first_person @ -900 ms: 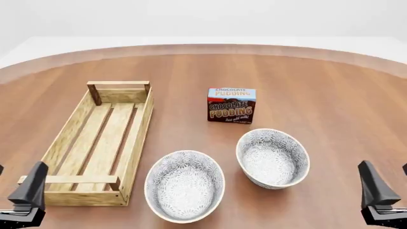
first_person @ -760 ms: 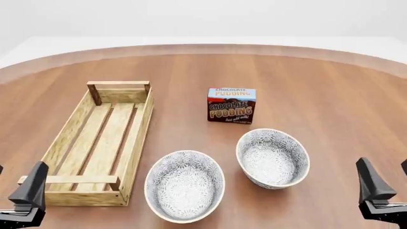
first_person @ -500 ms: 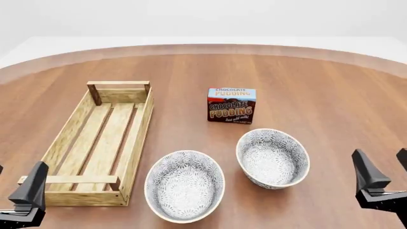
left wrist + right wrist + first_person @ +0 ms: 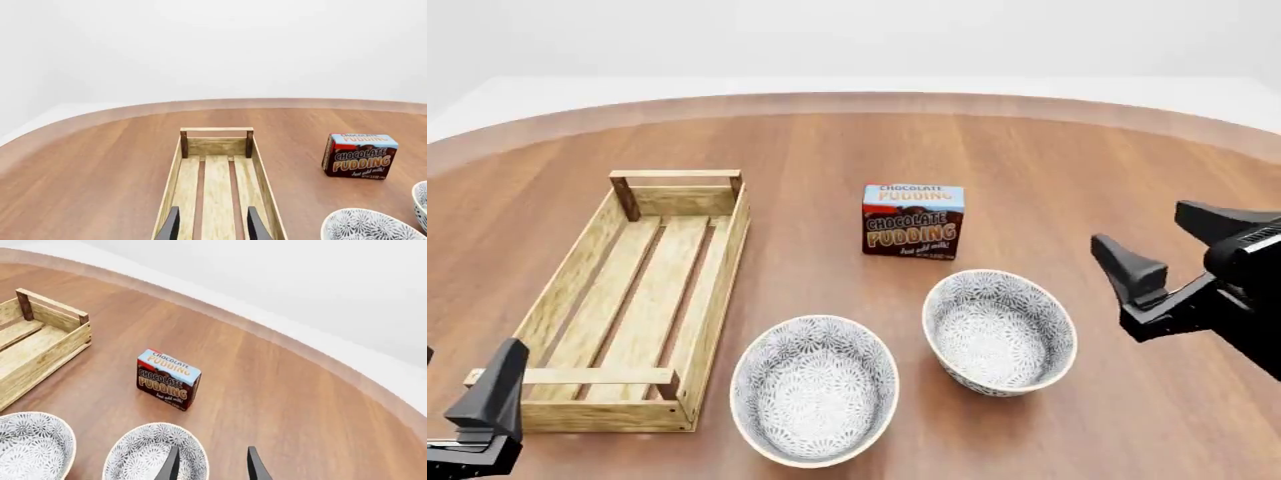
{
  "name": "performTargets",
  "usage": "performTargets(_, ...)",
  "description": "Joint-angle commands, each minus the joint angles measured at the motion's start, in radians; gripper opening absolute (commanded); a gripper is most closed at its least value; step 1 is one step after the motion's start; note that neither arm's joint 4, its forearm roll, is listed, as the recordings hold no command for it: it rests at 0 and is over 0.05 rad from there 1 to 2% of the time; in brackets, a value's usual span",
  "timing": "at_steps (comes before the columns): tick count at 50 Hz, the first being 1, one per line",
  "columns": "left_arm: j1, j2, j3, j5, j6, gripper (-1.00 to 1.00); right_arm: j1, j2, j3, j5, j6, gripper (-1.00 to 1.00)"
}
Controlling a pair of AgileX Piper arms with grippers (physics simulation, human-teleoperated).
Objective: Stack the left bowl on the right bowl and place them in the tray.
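Two grey-patterned bowls sit near the table's front: the left bowl (image 4: 814,388) and the right bowl (image 4: 998,330), a little apart. The light-wood tray (image 4: 726,272) lies left of them, with nothing in it. My right gripper (image 4: 1169,246) hangs open in the air just right of the right bowl, holding nothing. In the right wrist view its fingertips (image 4: 172,466) frame the right bowl's (image 4: 143,452) rim. At the front left corner my left gripper (image 4: 457,388) stands open near the tray's close end, and its wrist view looks along the tray (image 4: 175,175).
A chocolate pudding box (image 4: 913,220) stands upright behind the bowls, right of the tray's far end. It also shows in the left wrist view as the pudding box (image 4: 359,155) and in the right wrist view as the pudding box (image 4: 168,379).
My right gripper has risen from the front right corner and moved forward and left, toward the right bowl, turning as it went. The left gripper, bowls and tray have not moved.
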Motion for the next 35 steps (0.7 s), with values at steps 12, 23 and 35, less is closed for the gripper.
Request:
performTargets(12, 0.0, 0.0, 0.0, 0.0, 0.0, 1.0, 0.257, 0.442, -0.319, 0.139, -0.048, 1.0)
performTargets(23, 0.0, 0.0, 0.0, 0.0, 0.0, 1.0, 0.44, 0.652, -0.452, 0.219, -0.032, 1.0)
performTargets(35, 0.0, 0.0, 0.0, 0.0, 0.0, 1.0, 0.496, 0.771, -0.553, 0.265, -0.009, 1.0)
